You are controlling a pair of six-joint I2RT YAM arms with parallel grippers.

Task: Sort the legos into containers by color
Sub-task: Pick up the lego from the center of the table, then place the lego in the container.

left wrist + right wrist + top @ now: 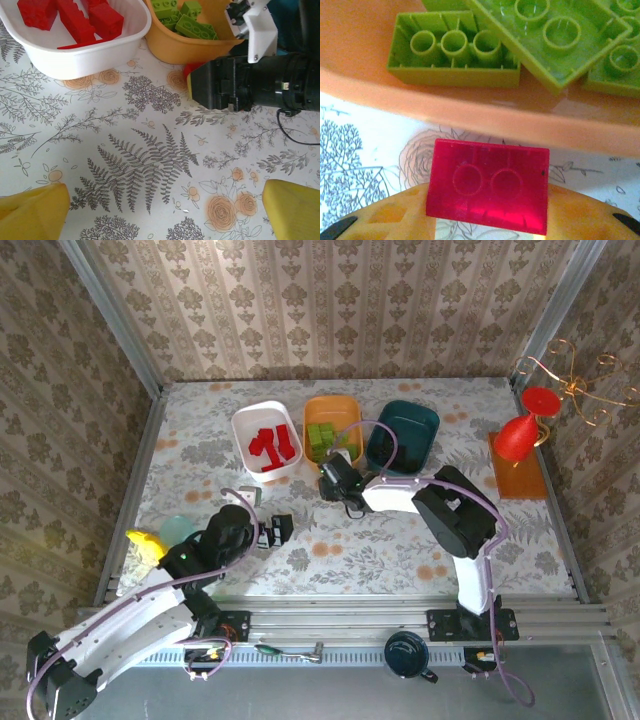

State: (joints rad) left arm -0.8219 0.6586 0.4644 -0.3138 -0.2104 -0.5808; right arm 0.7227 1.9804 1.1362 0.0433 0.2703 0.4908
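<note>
A red lego (487, 185) sits between the yellow fingers of my right gripper (487, 202), which is shut on it just above the floral tablecloth, beside the near wall of the orange container (470, 107). Lime-green legos (455, 55) lie in that orange container (345, 405). The white container (243, 420) holds red legos (272, 445), and the dark teal container (402, 435) stands to the right. In the left wrist view the same red lego (192, 70) peeks out by the right arm's black body (250, 85). My left gripper (165, 210) hovers open over bare cloth, nearer the front.
A flat orange tray (520, 480) with a red goblet (518, 435) stands at the right edge. A yellow-green object (145, 545) and a pale teal cup (178, 530) lie at the left. A dark mug (407, 655) sits by the front rail.
</note>
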